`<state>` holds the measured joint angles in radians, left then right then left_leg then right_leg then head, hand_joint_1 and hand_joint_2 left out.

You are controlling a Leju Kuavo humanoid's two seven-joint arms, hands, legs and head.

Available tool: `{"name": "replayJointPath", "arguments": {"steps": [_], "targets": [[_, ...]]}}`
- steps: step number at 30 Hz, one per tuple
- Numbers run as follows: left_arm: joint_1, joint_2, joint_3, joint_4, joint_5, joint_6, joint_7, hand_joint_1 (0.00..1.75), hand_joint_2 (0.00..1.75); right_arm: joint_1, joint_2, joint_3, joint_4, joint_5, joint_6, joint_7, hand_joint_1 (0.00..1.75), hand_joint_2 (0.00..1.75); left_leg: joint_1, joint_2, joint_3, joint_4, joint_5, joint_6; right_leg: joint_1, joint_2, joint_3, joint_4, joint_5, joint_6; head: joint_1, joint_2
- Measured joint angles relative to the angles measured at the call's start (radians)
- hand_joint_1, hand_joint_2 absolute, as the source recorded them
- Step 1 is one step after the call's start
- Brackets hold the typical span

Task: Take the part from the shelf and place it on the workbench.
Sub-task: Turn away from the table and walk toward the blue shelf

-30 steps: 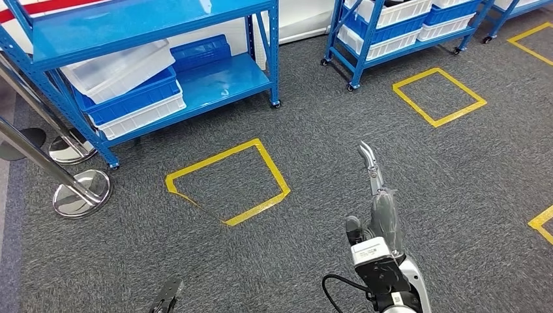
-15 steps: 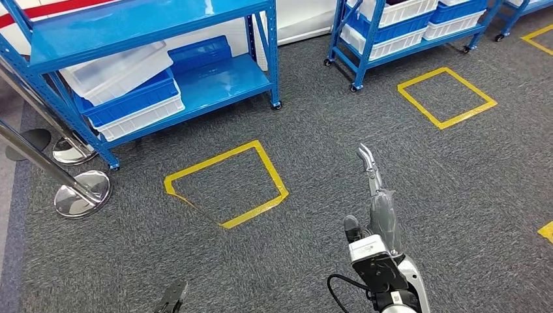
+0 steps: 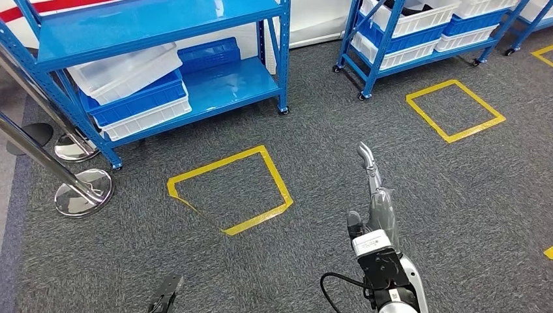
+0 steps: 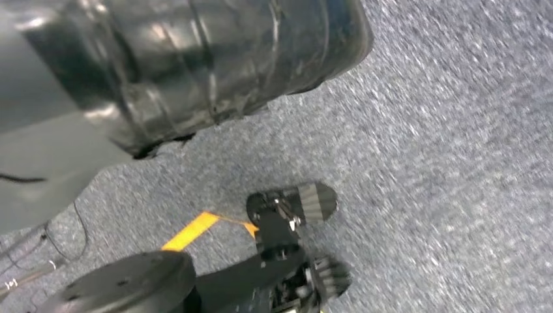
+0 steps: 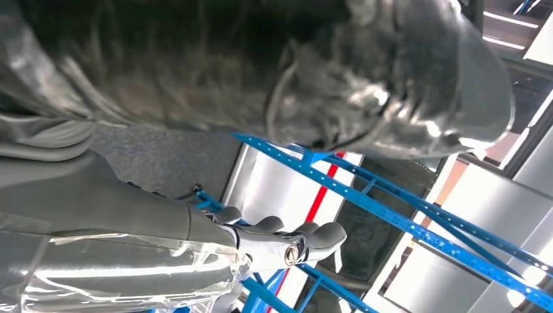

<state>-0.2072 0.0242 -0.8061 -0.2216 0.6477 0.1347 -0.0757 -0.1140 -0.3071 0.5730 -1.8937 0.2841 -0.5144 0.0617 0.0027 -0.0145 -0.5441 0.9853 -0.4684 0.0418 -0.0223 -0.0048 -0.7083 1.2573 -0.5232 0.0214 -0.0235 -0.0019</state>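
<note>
So the right hand (image 3: 378,202) sat low and a bit right of center in the head view, stretched straight out over the grey carpet (image 3: 326,130). Its fingers (image 3: 367,158) pointed toward the top of the frame. From the right wrist camera that same hand (image 5: 195,261) looked extended and loose, fingers laid out rather than curled, and nothing was sitting in it as far as I could see. The left hand (image 3: 166,297) was just a dark tip at the bottom edge, left of center, so honestly I couldn't tell whether it was spread or closed. The blue shelf (image 3: 156,26) filled the upper left, with a clear tray (image 3: 124,68) tilted on top of a blue bin (image 3: 137,98) and a white bin (image 3: 147,117) on its lower level. A second blue shelf (image 3: 381,45) with more bins stood at the upper right. The part itself I couldn't pick out; whatever was in those bins was too small to make out. A yellow tape square (image 3: 277,177) lay mid-frame, another (image 3: 427,119) off to the right, and chrome stanchion bases (image 3: 83,192) stood at the left edge.
</note>
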Motion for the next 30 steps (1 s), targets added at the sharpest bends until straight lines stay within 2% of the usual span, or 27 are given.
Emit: {"name": "replayJointPath", "arguments": {"steps": [1, 2, 3, 4, 7, 9, 10, 12, 13, 14, 15, 16, 17, 18, 19, 20, 21, 22, 23, 24, 25, 26, 27, 28, 29, 30], "targets": [[0.0, -0.001, 0.0, 0.0, 0.0, 0.0, 0.0, 0.0, 0.0, 0.0, 0.0, 0.0, 0.002, 0.0, 0.0, -0.001, 0.0, 0.0, 0.003, -0.003, 0.009, 0.007, -0.012, -0.006, -0.004, 0.002, 0.015, -0.063, 0.05, 0.004, 0.0, 0.0], [-0.001, -0.001, 0.0, 0.0, 0.0, 0.0, 0.0, 0.0, 0.0, -0.001, 0.0, 0.001, 0.003, 0.001, 0.001, -0.003, 0.0, 0.0, 0.004, -0.007, 0.013, 0.014, -0.025, -0.013, -0.006, 0.007, 0.034, -0.12, 0.085, 0.006, 0.001, 0.0], [-0.003, -0.001, 0.0, 0.0, 0.0, 0.0, 0.0, 0.0, 0.0, -0.002, 0.0, 0.001, 0.005, 0.003, 0.003, -0.005, 0.0, 0.0, 0.005, -0.011, 0.013, 0.022, -0.036, -0.021, -0.007, 0.012, 0.052, -0.164, 0.102, 0.003, 0.001, 0.0], [-0.005, -0.001, 0.0, 0.0, 0.0, 0.0, 0.0, 0.0, 0.0, -0.002, 0.0, 0.002, 0.006, 0.004, 0.005, -0.006, 0.0, 0.0, 0.005, -0.014, 0.011, 0.027, -0.043, -0.028, -0.006, 0.016, 0.061, -0.184, 0.102, -0.002, 0.001, 0.0], [-0.006, -0.001, 0.0, 0.0, 0.001, -0.001, 0.001, 0.0, 0.0, -0.002, 0.001, 0.004, 0.006, 0.017, 0.013, -0.006, 0.0, 0.0, 0.007, -0.019, 0.011, 0.027, -0.052, -0.045, -0.001, 0.014, 0.07, -0.191, 0.086, -0.025, -0.002, 0.0], [-0.005, 0.0, 0.0, 0.0, 0.001, -0.002, -0.003, 0.0, 0.0, -0.004, 0.002, 0.007, 0.006, 0.029, 0.013, -0.001, 0.0, 0.0, 0.009, -0.01, -0.004, 0.066, -0.072, -0.053, -0.002, 0.004, 0.081, -0.199, 0.081, -0.039, -0.005, 0.0], [-0.004, 0.0, 0.0, 0.0, -0.002, -0.004, -0.008, 0.0, 0.0, -0.005, 0.003, 0.009, 0.005, 0.036, 0.012, 0.003, 0.0, 0.0, 0.009, -0.004, -0.03, 0.114, -0.092, -0.056, -0.001, -0.003, 0.088, -0.202, 0.077, -0.046, -0.007, 0.0], [0.006, -0.001, 0.0, 0.0, -0.008, -0.006, -0.023, 0.0, 0.0, -0.001, 0.002, 0.012, 0.005, 0.051, 0.003, 0.015, 0.0, 0.0, 0.01, 0.003, -0.112, 0.245, -0.131, -0.06, 0.003, -0.015, 0.1, -0.204, 0.066, -0.053, -0.009, 0.0], [0.014, -0.001, 0.0, 0.0, -0.01, -0.006, -0.029, 0.0, 0.0, 0.002, 0.002, 0.012, 0.005, 0.055, -0.001, 0.019, 0.0, 0.0, 0.01, 0.004, -0.148, 0.29, -0.134, -0.06, 0.006, -0.02, 0.106, -0.204, 0.06, -0.055, -0.009, 0.0], [0.023, -0.001, 0.0, 0.0, -0.01, -0.006, -0.033, 0.0, 0.0, 0.005, 0.002, 0.012, 0.005, 0.057, -0.005, 0.022, 0.0, 0.0, 0.009, 0.005, -0.168, 0.301, -0.118, -0.058, 0.009, -0.024, 0.114, -0.204, 0.053, -0.056, -0.009, 0.0], [0.032, -0.001, 0.0, 0.0, -0.01, -0.006, -0.034, 0.0, 0.0, 0.008, 0.002, 0.012, 0.005, 0.058, -0.006, 0.023, 0.0, 0.0, 0.008, 0.008, -0.168, 0.274, -0.082, -0.053, 0.012, -0.028, 0.124, -0.204, 0.046, -0.056, -0.009, 0.0], [0.038, 0.0, 0.0, 0.0, -0.01, -0.006, -0.033, 0.0, 0.0, 0.009, 0.002, 0.013, 0.005, 0.06, -0.007, 0.023, 0.0, 0.0, 0.006, 0.015, -0.151, 0.215, -0.035, -0.046, 0.014, -0.033, 0.135, -0.204, 0.039, -0.056, -0.01, 0.0], [0.04, 0.0, 0.0, 0.0, -0.01, -0.006, -0.031, 0.0, 0.0, 0.01, 0.002, 0.013, 0.006, 0.062, -0.007, 0.023, 0.0, 0.0, 0.001, 0.033, -0.128, 0.151, 0.003, -0.037, 0.016, -0.039, 0.144, -0.205, 0.031, -0.054, -0.009, 0.0], [0.038, 0.0, 0.0, 0.0, -0.009, -0.006, -0.029, 0.0, 0.0, 0.01, 0.002, 0.013, 0.006, 0.064, -0.007, 0.023, 0.0, 0.0, -0.007, 0.051, -0.106, 0.095, 0.028, -0.028, 0.019, -0.046, 0.152, -0.206, 0.025, -0.051, -0.008, 0.0], [0.034, 0.0, 0.0, 0.0, -0.009, -0.006, -0.027, 0.0, 0.0, 0.01, 0.002, 0.013, 0.006, 0.066, -0.007, 0.023, 0.0, 0.0, -0.014, 0.065, -0.092, 0.061, 0.039, -0.021, 0.021, -0.054, 0.157, -0.208, 0.02, -0.047, -0.008, 0.0], [0.03, 0.0, 0.0, 0.0, -0.008, -0.006, -0.025, 0.0, 0.0, 0.01, 0.002, 0.014, 0.006, 0.067, -0.007, 0.024, 0.0, 0.0, -0.02, 0.072, -0.088, 0.049, 0.035, -0.016, 0.022, -0.063, 0.16, -0.21, 0.016, -0.042, -0.007, 0.0], [0.028, 0.0, 0.0, 0.0, -0.008, -0.006, -0.023, 0.0, 0.0, 0.01, 0.002, 0.014, 0.007, 0.068, -0.007, 0.024, 0.0, 0.0, -0.024, 0.065, -0.087, 0.044, 0.034, -0.013, 0.022, -0.072, 0.164, -0.213, 0.014, -0.037, -0.006, 0.0], [0.028, 0.0, 0.0, 0.0, -0.007, -0.006, -0.022, 0.0, 0.0, 0.009, 0.002, 0.015, 0.007, 0.07, -0.006, 0.024, 0.0, 0.0, -0.02, 0.055, -0.083, 0.039, 0.035, -0.01, 0.022, -0.076, 0.167, -0.215, 0.01, -0.031, -0.006, 0.0], [0.029, 0.0, 0.0, 0.0, -0.007, -0.006, -0.02, 0.0, 0.0, 0.008, 0.002, 0.015, 0.007, 0.071, -0.006, 0.024, 0.0, 0.0, -0.017, 0.044, -0.075, 0.031, 0.035, -0.008, 0.021, -0.069, 0.169, -0.211, 0.005, -0.026, -0.005, 0.0], [0.029, 0.0, 0.0, 0.0, -0.007, -0.006, -0.018, 0.0, 0.0, 0.007, 0.001, 0.017, 0.007, 0.073, -0.005, 0.024, 0.0, 0.0, -0.012, 0.035, -0.067, 0.023, 0.035, -0.004, 0.02, -0.053, 0.163, -0.191, -0.007, -0.021, -0.003, 0.0], [0.027, 0.0, 0.0, 0.0, -0.006, -0.006, -0.017, 0.0, 0.0, 0.006, 0.001, 0.018, 0.008, 0.074, -0.003, 0.025, 0.0, 0.0, -0.008, 0.026, -0.059, 0.016, 0.036, 0.0, 0.019, -0.033, 0.143, -0.15, -0.025, -0.018, -0.002, 0.0], [0.023, 0.0, 0.0, 0.0, -0.006, -0.006, -0.015, 0.0, 0.0, 0.005, 0.001, 0.021, 0.01, 0.076, -0.001, 0.026, 0.0, 0.0, -0.008, 0.016, -0.054, 0.014, 0.034, 0.002, 0.018, -0.015, 0.112, -0.095, -0.045, -0.016, 0.0, 0.0], [0.019, 0.001, 0.0, 0.0, -0.004, -0.006, -0.013, 0.0, 0.0, 0.005, 0.0, 0.025, 0.012, 0.077, 0.002, 0.028, 0.0, 0.0, -0.007, 0.006, -0.052, 0.014, 0.031, 0.005, 0.016, -0.008, 0.072, -0.032, -0.064, -0.014, 0.001, 0.0], [0.016, 0.001, 0.0, 0.0, -0.003, -0.006, -0.011, 0.0, 0.0, 0.005, 0.0, 0.028, 0.014, 0.077, 0.004, 0.029, 0.0, 0.0, -0.007, -0.006, -0.049, 0.015, 0.028, 0.007, 0.014, -0.005, 0.035, 0.018, -0.071, -0.012, 0.001, 0.0], [0.014, 0.001, 0.0, 0.0, -0.002, -0.006, -0.009, 0.0, 0.0, 0.005, -0.001, 0.031, 0.017, 0.078, 0.007, 0.031, 0.0, 0.0, -0.006, -0.02, -0.044, 0.016, 0.024, 0.007, 0.011, -0.005, 0.011, 0.038, -0.06, -0.009, 0.001, 0.0], [0.014, 0.001, 0.0, 0.0, -0.001, -0.006, -0.006, 0.0, 0.0, 0.004, -0.001, 0.034, 0.021, 0.079, 0.01, 0.031, 0.0, 0.0, -0.005, -0.034, -0.038, 0.019, 0.018, 0.005, 0.008, -0.003, 0.004, 0.025, -0.03, -0.007, 0.001, 0.0]]}}
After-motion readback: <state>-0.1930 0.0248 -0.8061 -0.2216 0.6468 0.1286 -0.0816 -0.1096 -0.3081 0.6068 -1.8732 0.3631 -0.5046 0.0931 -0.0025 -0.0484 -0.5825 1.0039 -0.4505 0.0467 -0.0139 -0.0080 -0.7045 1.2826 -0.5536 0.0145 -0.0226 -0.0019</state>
